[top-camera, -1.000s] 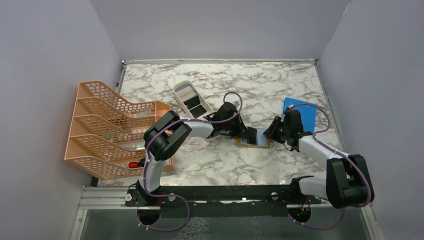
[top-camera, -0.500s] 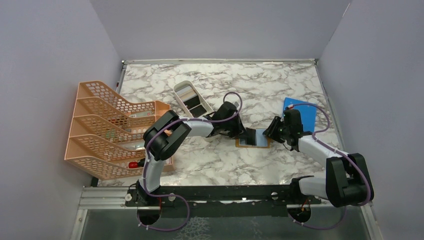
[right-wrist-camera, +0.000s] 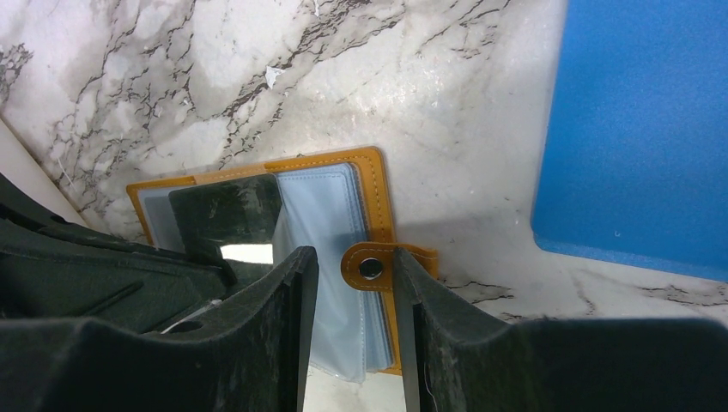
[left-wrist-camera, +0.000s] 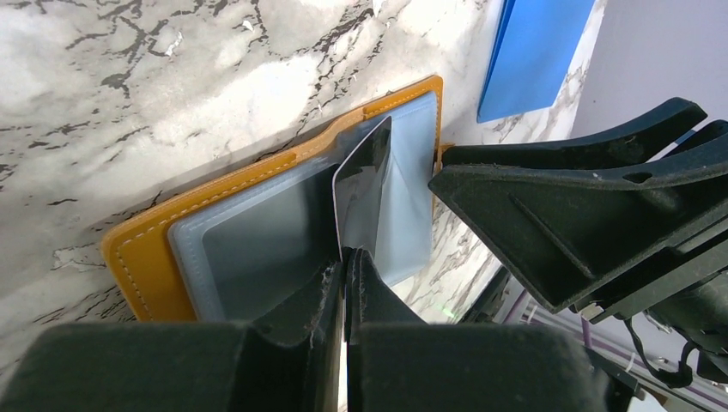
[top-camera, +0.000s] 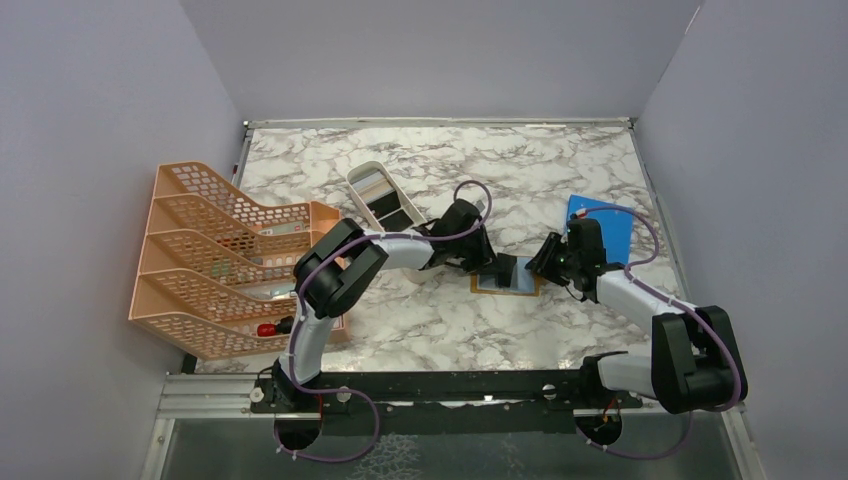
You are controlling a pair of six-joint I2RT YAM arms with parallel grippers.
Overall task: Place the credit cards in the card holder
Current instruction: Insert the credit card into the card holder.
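Your left gripper (left-wrist-camera: pixel 348 257) is clamped on the near edge of a black card (left-wrist-camera: pixel 365 184). The card stands tilted on edge over the open card holder (left-wrist-camera: pixel 142 245), which lies flat right of the worktop's (top-camera: pixel 420 320) middle, just off the near left corner of the blue sheet (right-wrist-camera: pixel 635 129).

Your right gripper (right-wrist-camera: pixel 350 257) has its jaws apart, straddling the holder's snap tab (right-wrist-camera: pixel 371 268) without pinching it. It may be pressing the holder down, but the wrist view does not show that contact clearly.

Expect the card to be light, stiff and slick. An edge pinch like this one is the only real hold, and the card will pivot in the pads if its far corner catches.

The clear grey pockets look soft and floppy, and the holder is probably light enough to skid on the marble. Steady it by the tab or the orange border rather than by the pocket pages.

More credit cards (top-camera: pixel 388 203) appear to lie in the white tray (top-camera: pixel 365 180) towards the far left. Lift each of those by a short edge.
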